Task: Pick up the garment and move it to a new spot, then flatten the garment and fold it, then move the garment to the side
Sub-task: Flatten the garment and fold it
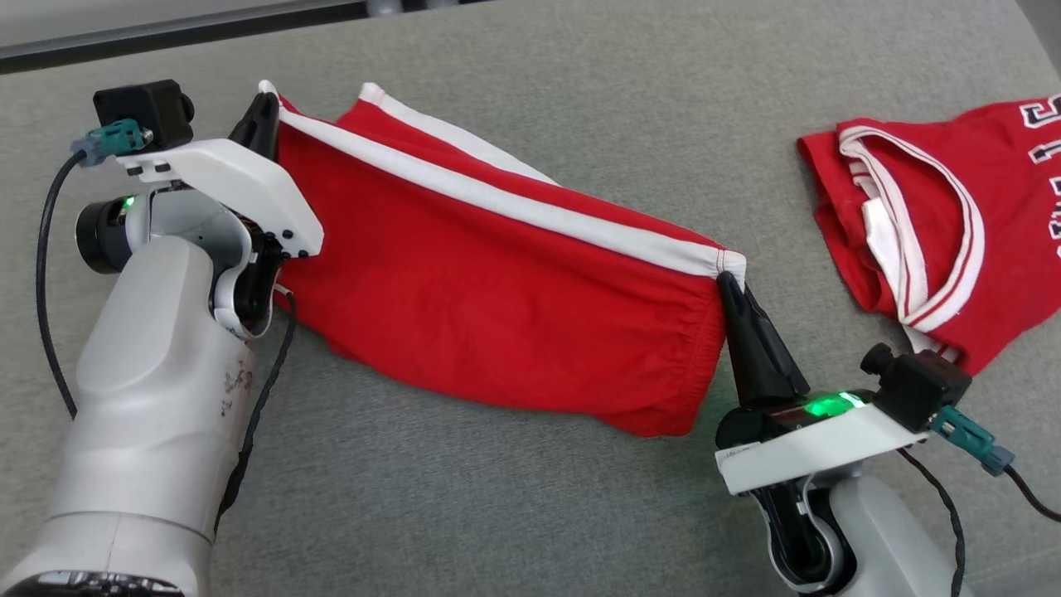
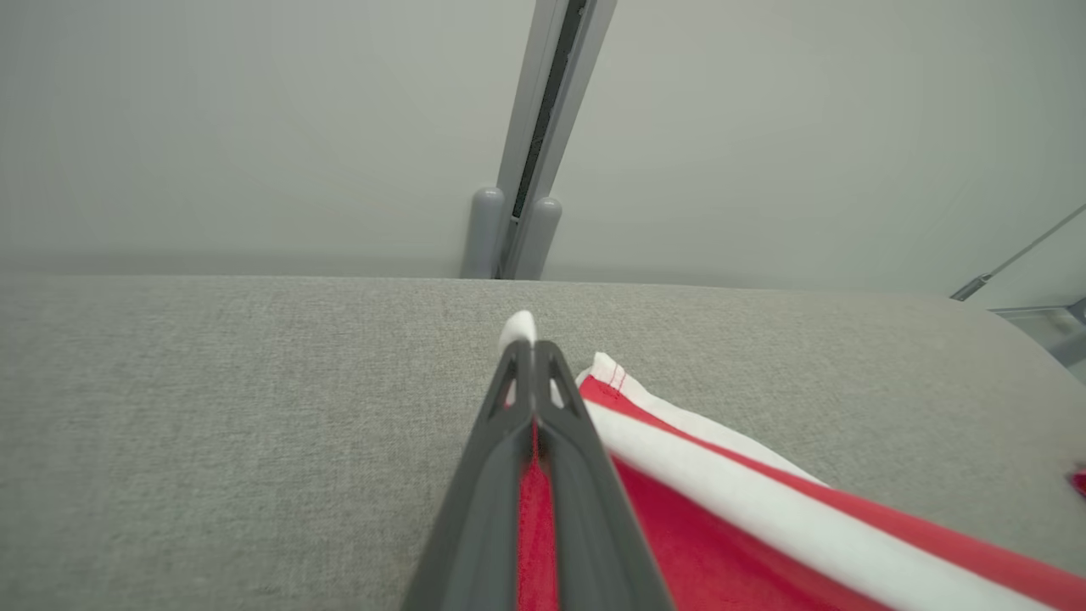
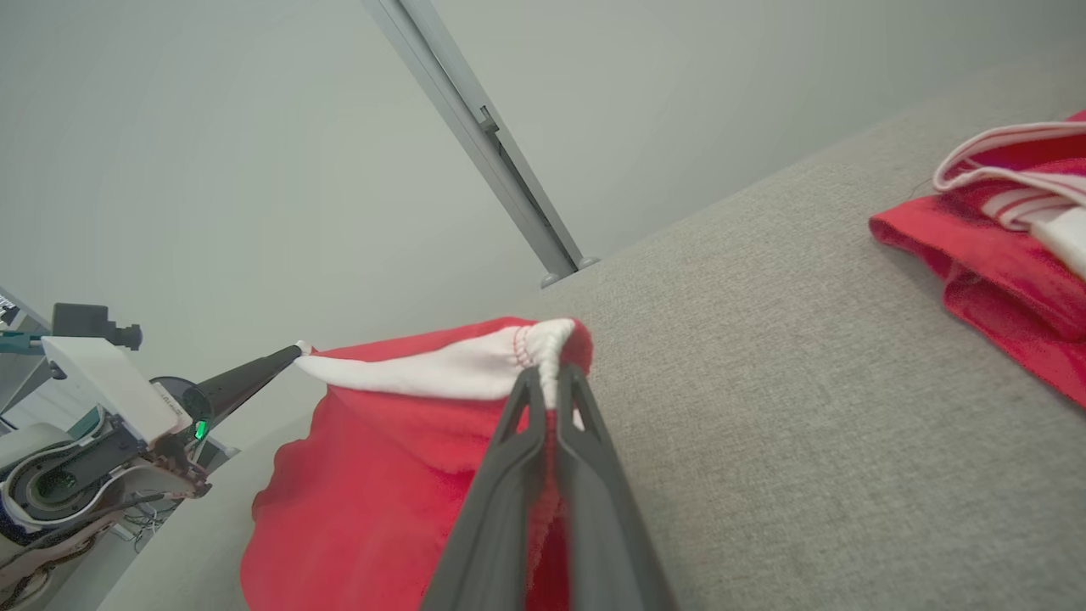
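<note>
The garment [image 1: 489, 290] is a pair of red shorts with a white side stripe, stretched between my two grippers above the grey cloth surface. My left gripper [image 1: 264, 101] is shut on its far left corner, and a bit of white hem pokes past the tips of that gripper [image 2: 530, 346] in the left wrist view. My right gripper [image 1: 729, 282] is shut on the waistband corner at the right, where the gathered white stripe sits at the tips of this gripper [image 3: 550, 373] in the right wrist view. The shorts [image 3: 399, 458] hang lifted and sagging below the stripe.
A second red garment, a jersey [image 1: 937, 232] with white trim and lettering, lies crumpled at the right, and the jersey [image 3: 1010, 229] is close to my right gripper. The grey padded surface [image 1: 464, 514] spreads open in front. A wall with a vertical rail [image 2: 534, 144] stands behind the far edge.
</note>
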Controlling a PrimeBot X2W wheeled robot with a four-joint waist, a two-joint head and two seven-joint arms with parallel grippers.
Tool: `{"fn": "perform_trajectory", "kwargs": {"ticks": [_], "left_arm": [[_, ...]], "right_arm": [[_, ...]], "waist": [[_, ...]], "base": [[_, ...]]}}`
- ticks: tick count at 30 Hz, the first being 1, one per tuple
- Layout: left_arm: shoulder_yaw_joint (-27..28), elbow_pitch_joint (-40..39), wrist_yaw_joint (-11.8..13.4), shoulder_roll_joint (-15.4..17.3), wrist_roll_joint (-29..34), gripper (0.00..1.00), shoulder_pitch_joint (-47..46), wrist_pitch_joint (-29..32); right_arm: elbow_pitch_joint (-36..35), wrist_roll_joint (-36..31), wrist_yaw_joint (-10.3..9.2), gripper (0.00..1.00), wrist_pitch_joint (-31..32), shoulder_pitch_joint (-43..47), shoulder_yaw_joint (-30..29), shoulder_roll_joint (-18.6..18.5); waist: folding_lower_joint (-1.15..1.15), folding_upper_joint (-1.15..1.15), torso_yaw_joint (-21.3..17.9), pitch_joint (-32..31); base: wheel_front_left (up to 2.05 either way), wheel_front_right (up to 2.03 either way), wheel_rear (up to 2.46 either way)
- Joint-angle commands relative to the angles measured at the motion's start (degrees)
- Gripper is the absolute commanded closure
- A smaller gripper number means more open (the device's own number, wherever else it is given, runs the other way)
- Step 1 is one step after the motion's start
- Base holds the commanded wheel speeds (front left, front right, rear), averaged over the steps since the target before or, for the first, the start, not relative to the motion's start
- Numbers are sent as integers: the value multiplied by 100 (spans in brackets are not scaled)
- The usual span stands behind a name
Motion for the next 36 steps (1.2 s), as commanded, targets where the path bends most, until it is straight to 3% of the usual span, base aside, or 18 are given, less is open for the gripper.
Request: {"fn": "perform_trajectory", "kwargs": {"ticks": [1,11,12,13,14,18,21,25,36], "left_arm": [[-52,404,0,20,76,100,-303,-13],[-190,1872,-259,-105,92,99,-1171,-534],[-186,1945,-298,-132,59,42,-1217,-610],[-153,1993,-346,-163,-4,0,-1247,-725],[-171,2039,-388,-183,0,0,-1274,-843],[-241,2042,-489,-187,56,0,-1202,-1472],[-246,1790,-406,-131,192,0,-949,-1651],[109,566,-144,-12,408,0,-329,-1666],[799,-2111,214,-27,1140,0,2102,-1664]], "right_arm": [[152,111,-3,100,-90,-209,69,33],[659,422,-3,98,-258,-700,538,63],[672,437,-3,58,-266,-711,572,44],[664,417,-3,20,-273,-733,579,3],[657,351,-3,0,-281,-745,570,-53],[363,-229,-3,0,-287,-667,301,-232],[61,-860,-3,0,-284,-444,-13,-340],[-291,-1499,-2,0,-280,-208,-386,-463],[-542,-2099,-2,0,-162,286,-972,-626]], "waist": [[0,0,-441,403],[0,0,-687,607],[0,0,-679,610],[0,0,-669,605],[0,0,-641,594],[0,0,-506,499],[0,0,-351,378],[0,0,-122,196],[0,0,338,-578]], "base": [[0,0,0],[0,0,0],[0,0,0],[0,0,0],[0,0,0],[0,0,0],[0,0,0],[0,0,0],[0,0,0]]}}
